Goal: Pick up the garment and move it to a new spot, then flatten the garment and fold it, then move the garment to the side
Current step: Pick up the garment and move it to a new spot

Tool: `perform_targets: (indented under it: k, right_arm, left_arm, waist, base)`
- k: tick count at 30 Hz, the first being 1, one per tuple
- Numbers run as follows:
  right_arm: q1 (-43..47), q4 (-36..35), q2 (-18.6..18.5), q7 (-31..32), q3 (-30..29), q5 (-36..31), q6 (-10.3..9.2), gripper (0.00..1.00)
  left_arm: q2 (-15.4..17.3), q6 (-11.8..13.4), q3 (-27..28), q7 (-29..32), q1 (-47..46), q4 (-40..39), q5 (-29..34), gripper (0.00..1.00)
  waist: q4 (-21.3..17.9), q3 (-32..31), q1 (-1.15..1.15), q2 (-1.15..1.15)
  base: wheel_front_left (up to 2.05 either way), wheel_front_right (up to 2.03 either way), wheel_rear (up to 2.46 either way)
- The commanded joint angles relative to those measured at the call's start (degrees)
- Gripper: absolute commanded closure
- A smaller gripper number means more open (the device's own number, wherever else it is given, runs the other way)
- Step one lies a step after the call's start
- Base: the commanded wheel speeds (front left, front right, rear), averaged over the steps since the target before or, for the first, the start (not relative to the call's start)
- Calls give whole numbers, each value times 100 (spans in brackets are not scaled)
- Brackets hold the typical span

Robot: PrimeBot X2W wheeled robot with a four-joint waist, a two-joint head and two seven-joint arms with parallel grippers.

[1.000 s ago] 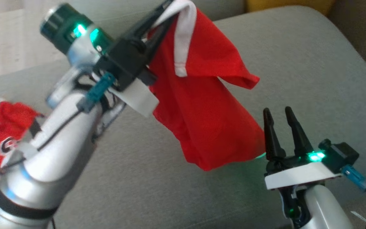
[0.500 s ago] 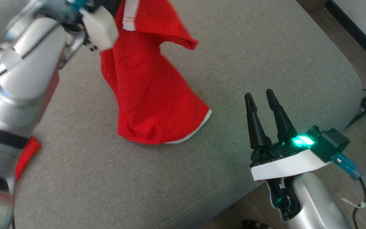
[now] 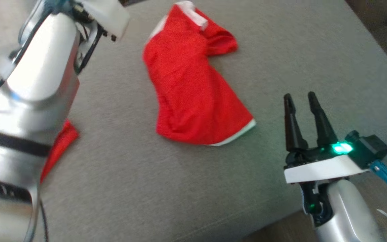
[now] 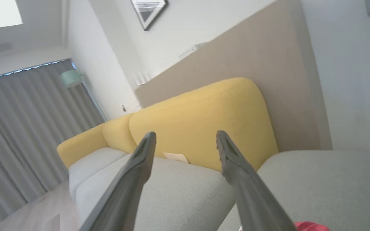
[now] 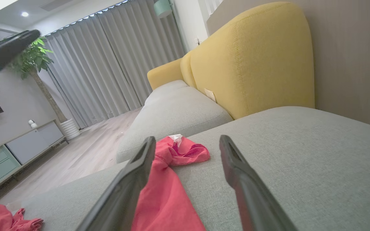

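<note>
Soft, even room light; shadows faint on sofa cushion (image 3: 146, 188). Head view motion-smeared, worst on left forearm (image 3: 35, 84). Garment (image 3: 193, 94) saturated red there, washed pink in right wrist view. Ceiling spot (image 5: 24, 14) blown out. Wrist views bow lines at edges.

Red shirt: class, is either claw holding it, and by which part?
Nothing is held. The left claw and right claw stand open and empty; the red shirt lies loose on the grey cushion.
</note>
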Motion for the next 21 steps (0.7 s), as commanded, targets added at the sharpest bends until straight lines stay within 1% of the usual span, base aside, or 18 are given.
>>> perform_targets:
  k: [1, 2, 3, 4, 7, 9, 10, 12, 15, 18, 21]
  right_arm:
    - [-67, -133, -20, -62, 36, -102, -4, 0]
    - [-31, -102, -20, -62, -47, -167, -4, 0]
    - [-31, -102, -20, -62, -47, -167, -4, 0]
    - [43, -49, -20, -62, -187, -287, -4, 0]
    - [152, 24, -20, -62, -347, -455, -4, 0]
    - [226, 58, -20, -62, -393, -546, -4, 0]
    - [226, 58, -20, -62, -393, -546, -4, 0]
    - [309, 74, -20, -62, -444, -606, -4, 0]
    - [434, 109, -20, -62, -522, -651, -4, 0]
    - [558, 145, -20, -62, -548, -650, -4, 0]
    - [645, 182, -20, -62, -532, -643, -4, 0]
  left_arm:
    - [243, 87, 314, -26, 163, -328, -130, 0]
    - [270, 128, 404, -26, 393, -506, -209, 0]
    - [270, 128, 404, -26, 393, -506, -209, 0]
    - [316, 239, 636, -27, 926, -876, -411, 0]
    - [357, 414, 951, -27, 1812, -1438, -649, 0]
    - [348, 536, 1134, -27, 2452, -1852, -758, 0]
    - [348, 536, 1134, -27, 2452, -1852, -758, 0]
    - [271, 656, 1323, -27, 3104, -2235, -883, 0]
    - [117, 738, 1525, -27, 3991, -2728, -959, 0]
    - [-94, 767, 1713, -28, 4735, -3062, -958, 0]
    - [-337, 738, 1919, -28, 5298, -3281, -904, 0]
  waist:
    - [513, -321, 0, 0]
    - [659, -395, 0, 0]
    - [659, -395, 0, 0]
    - [914, -520, 0, 0]
    - [1263, -690, 0, 0]
    - [1451, -792, 0, 0]
    - [1451, -792, 0, 0]
    - [1619, -884, 0, 0]
    - [1809, -1005, 0, 0]
    - [1917, -1104, 0, 0]
    - [1943, -1155, 0, 0]
  base:
    - [0, 0, 0]
    - [0, 0, 0]
    - [0, 0, 0]
    - [0, 0, 0]
    - [0, 0, 0]
    - [0, 0, 0]
    - [0, 0, 0]
    - [0, 0, 0]
    - [0, 0, 0]
    - [0, 0, 0]
    - [0, 0, 0]
